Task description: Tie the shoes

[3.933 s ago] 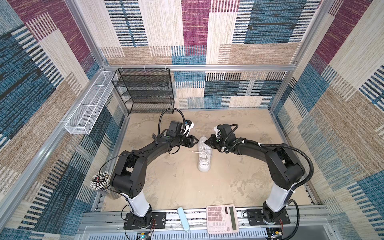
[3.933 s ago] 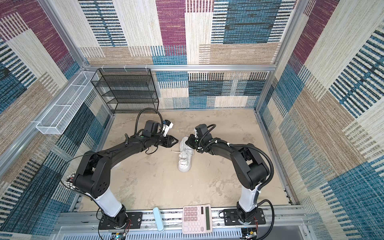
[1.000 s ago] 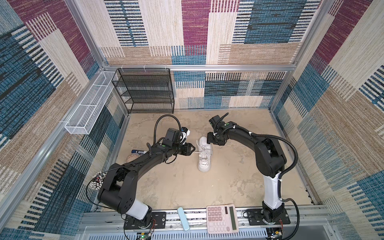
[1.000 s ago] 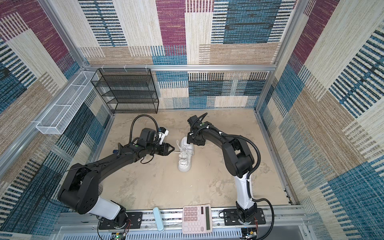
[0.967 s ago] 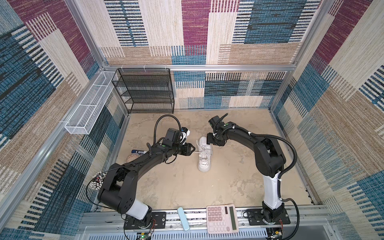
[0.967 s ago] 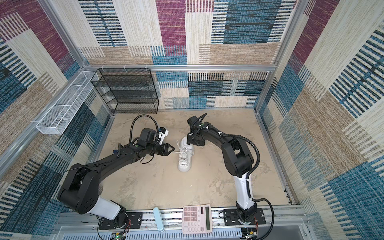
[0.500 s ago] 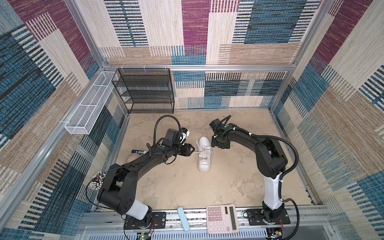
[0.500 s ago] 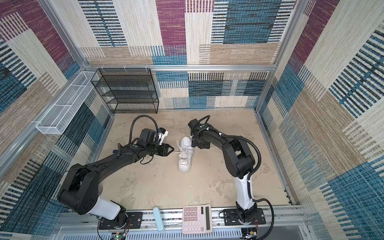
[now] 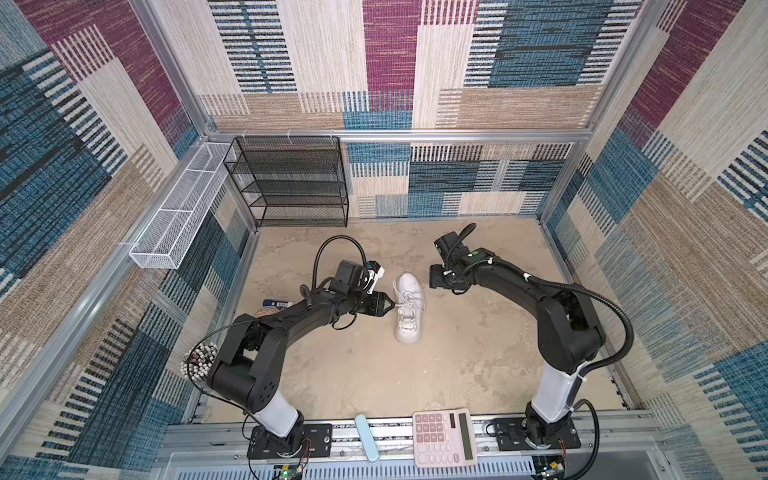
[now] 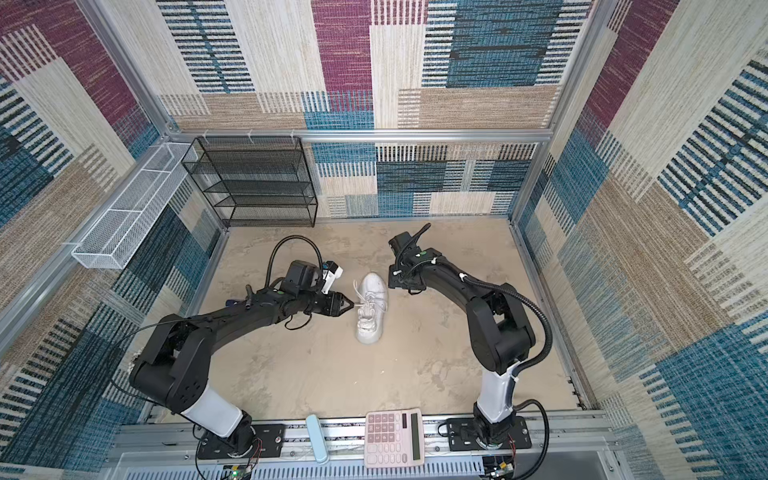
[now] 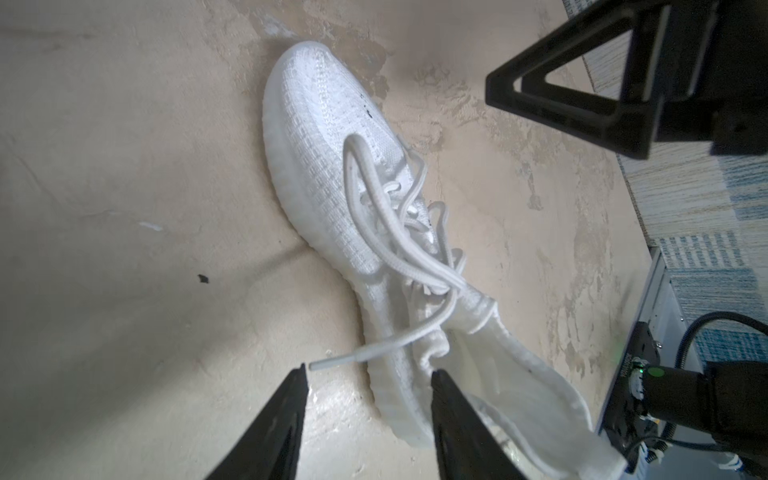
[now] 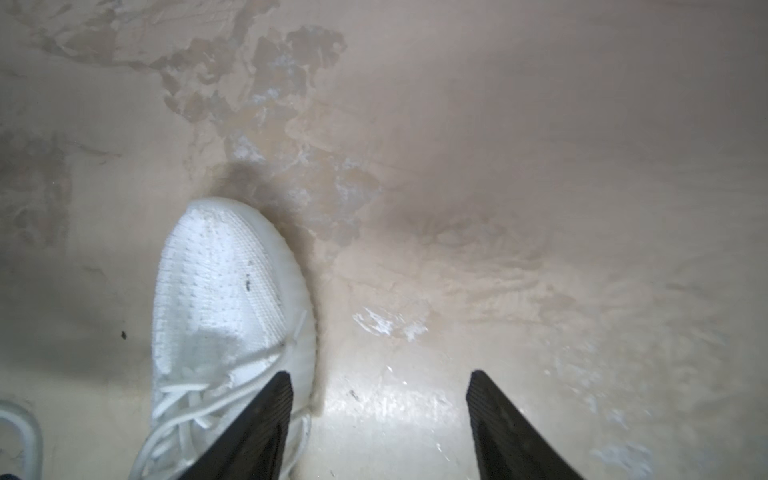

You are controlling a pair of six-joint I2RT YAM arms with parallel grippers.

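A white sneaker (image 9: 408,309) (image 10: 371,309) lies mid-floor in both top views, toe toward the back wall. Its white laces (image 11: 390,232) lie loose, with one long loop over the upper. A lace end (image 11: 328,362) sticks out beside the heel collar. My left gripper (image 9: 390,306) (image 11: 370,374) is at the shoe's left side, open. That lace end lies just off one of its fingertips (image 11: 301,374), and the sole edge sits between its fingers. My right gripper (image 9: 437,284) (image 12: 378,374) is open over bare floor at the shoe's right, one of its fingers (image 12: 278,386) next to the sole.
A black wire rack (image 9: 291,183) stands at the back left and a white wire basket (image 9: 178,212) hangs on the left wall. A pink calculator (image 9: 444,432) and a light-blue bar (image 9: 367,432) rest on the front rail. A bundle of pens (image 9: 199,361) sits by the left arm's base.
My right gripper has drifted a little to the right and away from the shoe's toe. The left gripper and the shoe have hardly moved.
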